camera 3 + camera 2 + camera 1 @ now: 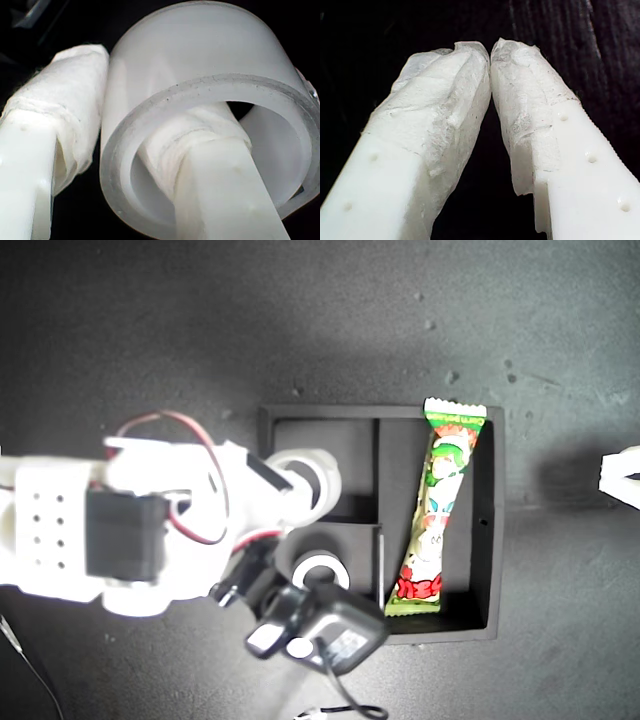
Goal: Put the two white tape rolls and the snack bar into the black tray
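My second gripper [145, 150] clamps a tape roll [305, 475] by its wall, one finger through the hole, over the tray [492, 540]. The other roll [320, 568] sits in a small compartment; the snack bar [437, 515] lies in the long one. My first gripper [491, 55] is closed, holding nothing.

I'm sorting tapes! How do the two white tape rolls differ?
The first tape roll is pinched by my second gripper, a finger through its hole; the second tape roll lies loose in the black tray. The first is held over the tray; the second lies flat. Both are white rings.
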Robot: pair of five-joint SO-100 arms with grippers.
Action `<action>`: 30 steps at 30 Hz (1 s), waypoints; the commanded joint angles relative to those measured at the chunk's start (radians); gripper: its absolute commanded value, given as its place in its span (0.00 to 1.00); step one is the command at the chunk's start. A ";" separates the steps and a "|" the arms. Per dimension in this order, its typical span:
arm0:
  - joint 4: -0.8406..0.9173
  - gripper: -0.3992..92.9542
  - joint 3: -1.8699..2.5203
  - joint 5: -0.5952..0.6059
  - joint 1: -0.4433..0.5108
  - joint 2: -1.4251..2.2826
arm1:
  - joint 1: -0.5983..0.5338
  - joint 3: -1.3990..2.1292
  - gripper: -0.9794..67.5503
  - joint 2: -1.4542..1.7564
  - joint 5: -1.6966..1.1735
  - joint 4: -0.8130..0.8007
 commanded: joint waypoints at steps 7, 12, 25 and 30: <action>0.202 0.00 -0.511 0.021 -0.006 -0.388 | -0.107 0.014 0.01 0.008 0.046 0.077; 0.591 0.18 -1.235 -0.011 -0.011 -0.807 | -0.235 0.014 0.01 0.008 0.172 0.229; 0.595 0.14 -0.563 0.061 -0.089 -0.049 | -0.250 0.014 0.01 -0.006 0.262 0.492; 0.575 0.09 -0.150 0.040 -0.179 0.390 | -0.043 0.014 0.01 0.003 -0.097 0.489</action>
